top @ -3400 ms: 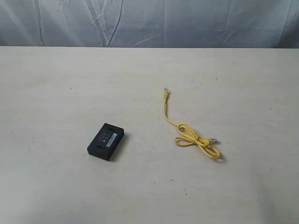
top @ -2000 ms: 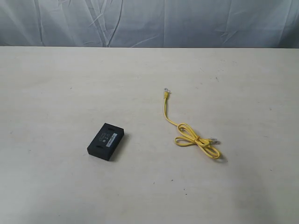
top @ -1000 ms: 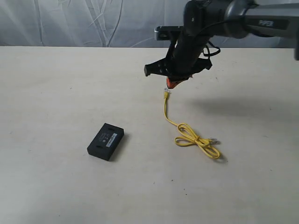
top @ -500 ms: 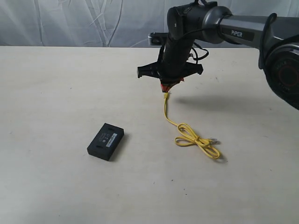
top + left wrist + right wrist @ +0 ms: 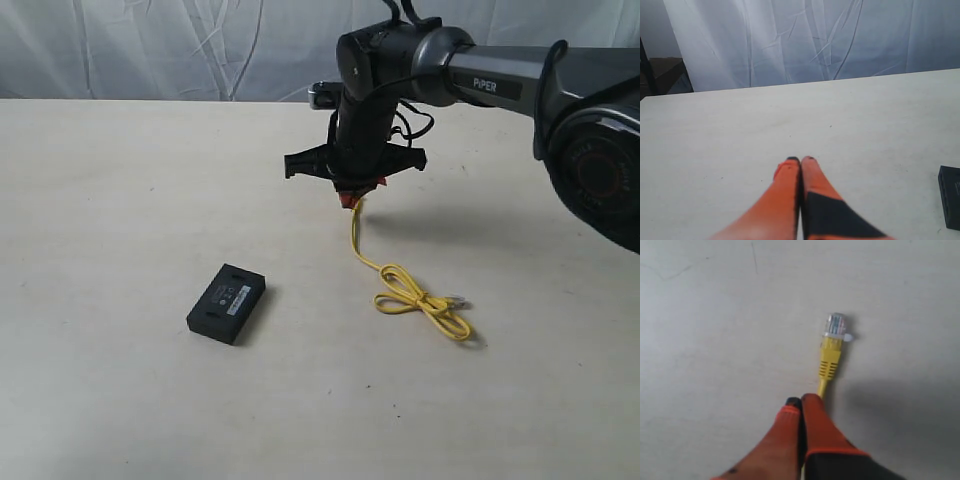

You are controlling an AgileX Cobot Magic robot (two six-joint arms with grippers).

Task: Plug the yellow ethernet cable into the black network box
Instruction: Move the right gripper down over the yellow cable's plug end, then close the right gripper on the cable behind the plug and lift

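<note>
The black network box (image 5: 227, 302) lies flat on the table's left half; its corner also shows in the left wrist view (image 5: 951, 200). The yellow ethernet cable (image 5: 400, 285) lies to its right, with a looped bundle (image 5: 425, 305) at the near end. Its far clear plug (image 5: 836, 325) and yellow boot (image 5: 830, 357) lie just ahead of my right gripper (image 5: 801, 401), which is shut with nothing between its fingers; the cord runs beneath them. In the exterior view that gripper (image 5: 347, 200) hovers at the cable's far end. My left gripper (image 5: 800, 160) is shut and empty, left of the box.
The pale table (image 5: 120, 200) ends at the back against a wrinkled grey-white cloth (image 5: 150, 50). The right arm's black body (image 5: 480, 70) reaches in from the upper right, above the table. The left arm is out of the exterior view.
The right arm came in from the upper right, then moved left and lower until its shut fingers hang over the cable's far plug. Box and cable have not moved.
</note>
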